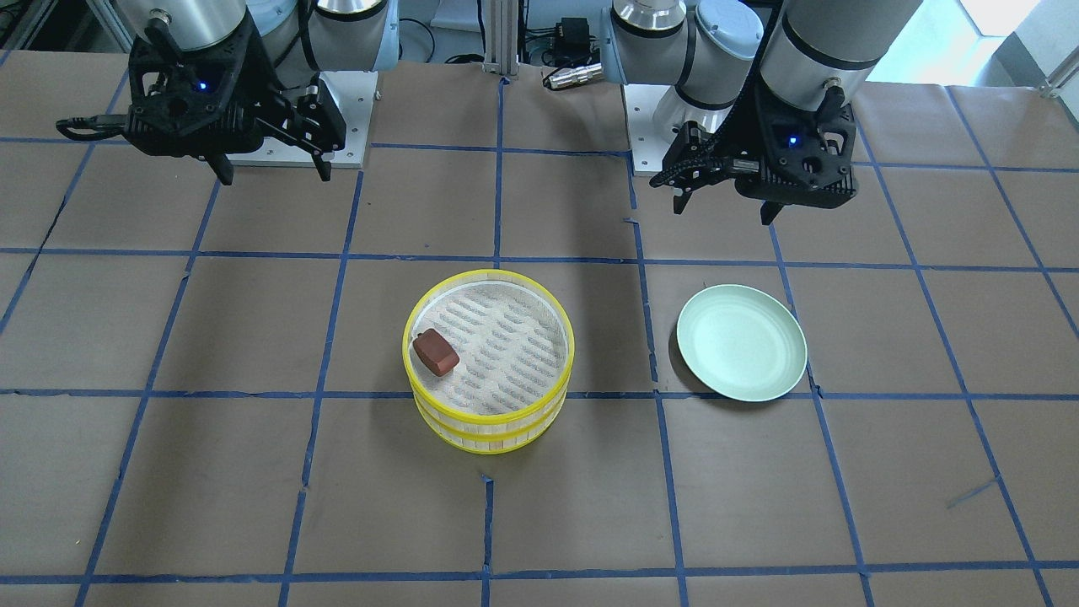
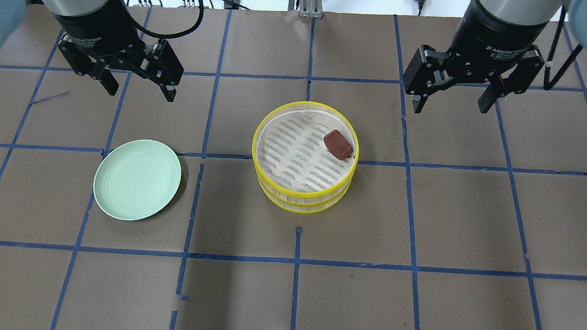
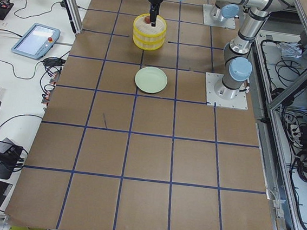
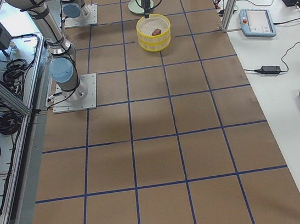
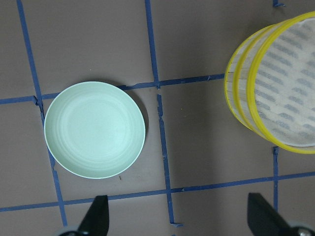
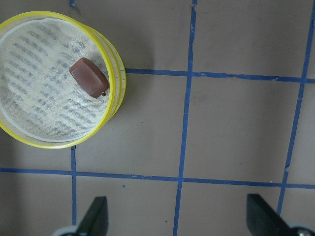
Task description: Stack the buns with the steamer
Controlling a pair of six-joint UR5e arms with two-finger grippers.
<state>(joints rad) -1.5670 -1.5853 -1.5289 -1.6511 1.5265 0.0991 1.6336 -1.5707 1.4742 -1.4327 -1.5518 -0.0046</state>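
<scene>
A yellow-rimmed steamer (image 2: 298, 198), two tiers stacked, stands mid-table. A reddish-brown blocky bun (image 2: 339, 144) lies in the top tier near the rim; it also shows in the right wrist view (image 6: 88, 77). The white bun is out of view. A pale green plate (image 2: 137, 179) lies empty to the steamer's left. My left gripper (image 2: 140, 92) is open and empty, raised behind the plate. My right gripper (image 2: 451, 107) is open and empty, raised behind and to the right of the steamer.
Brown table covering with a blue tape grid (image 2: 295, 261). Arm bases (image 1: 337, 118) and cables lie at the robot's edge. A tablet (image 3: 35, 39) and cables lie on the side bench.
</scene>
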